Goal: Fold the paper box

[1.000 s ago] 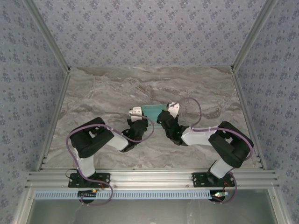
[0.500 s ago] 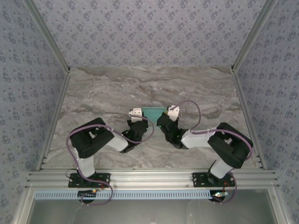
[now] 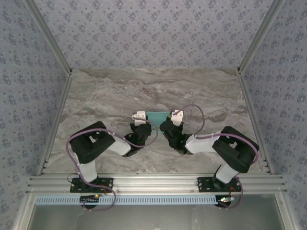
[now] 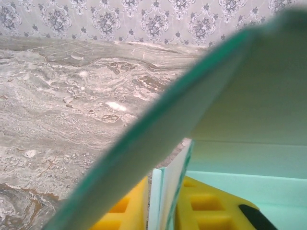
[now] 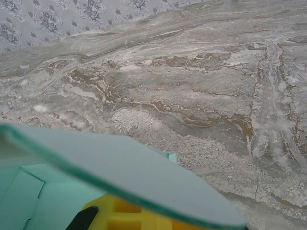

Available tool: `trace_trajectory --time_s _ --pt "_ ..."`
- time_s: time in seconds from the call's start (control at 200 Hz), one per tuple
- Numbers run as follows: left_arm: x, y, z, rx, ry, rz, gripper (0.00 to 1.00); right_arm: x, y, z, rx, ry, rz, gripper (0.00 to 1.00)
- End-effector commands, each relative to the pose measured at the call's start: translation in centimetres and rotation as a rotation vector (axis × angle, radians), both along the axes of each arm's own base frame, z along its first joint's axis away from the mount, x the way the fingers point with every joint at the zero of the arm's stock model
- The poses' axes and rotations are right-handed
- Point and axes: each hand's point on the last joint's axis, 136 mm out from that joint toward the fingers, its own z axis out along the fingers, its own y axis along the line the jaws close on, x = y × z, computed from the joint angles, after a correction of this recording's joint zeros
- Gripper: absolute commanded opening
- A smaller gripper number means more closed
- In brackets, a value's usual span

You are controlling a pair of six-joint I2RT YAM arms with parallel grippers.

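**Left hand** (image 3: 139, 116): at the box's left end. A thin card panel stood on edge between its yellow pads (image 4: 127, 211). Whether they pinched it or stood just off it could not be told.

**Right hand** (image 3: 176, 115): at the box's right end, jaws closed. Whether card lay pinched between them could not be told. A bowed flap (image 5: 120, 167) arched over its fingers.

**Box** (image 3: 156, 116): mint card, part-formed, spanning the gap between the two hands just beyond their fingertips. Paler inner panels showed under the bowed card.

**Surface** (image 3: 120, 91): marbled grey, under the box and running on beyond both hands.

**Step in hand, as judged:** turning an end flap in while the opposite hand steadies the box.

**Handling note:**
- Keep one hand firm as the anchor.
- Fold along the crease, not across the bow.
- Move slowly, since thin card is likely to buckle.
- Hold both hands level so the box does not twist.
- Never free both ends together.
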Motion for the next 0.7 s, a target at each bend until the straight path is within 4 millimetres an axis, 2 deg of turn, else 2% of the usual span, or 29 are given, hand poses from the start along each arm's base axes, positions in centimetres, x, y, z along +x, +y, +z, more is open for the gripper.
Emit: trace_trajectory --time_s 0.0,0.565,0.695 --pt "-0.6 2.4 -1.2 0.076 0.053 0.065 0.22 -1.3 -3.9 -3.4 -0.192 0.095 -0.082 0.03" --pt "-2.5 2.6 -1.0 0.097 0.17 -0.035 0.38 -1.2 -3.7 -2.7 -0.203 0.083 -0.094 0.02" --pt "-2.9 2.8 -0.9 0.089 0.189 -0.049 0.39 -1.2 -3.6 -2.4 -0.202 0.077 -0.094 0.02"
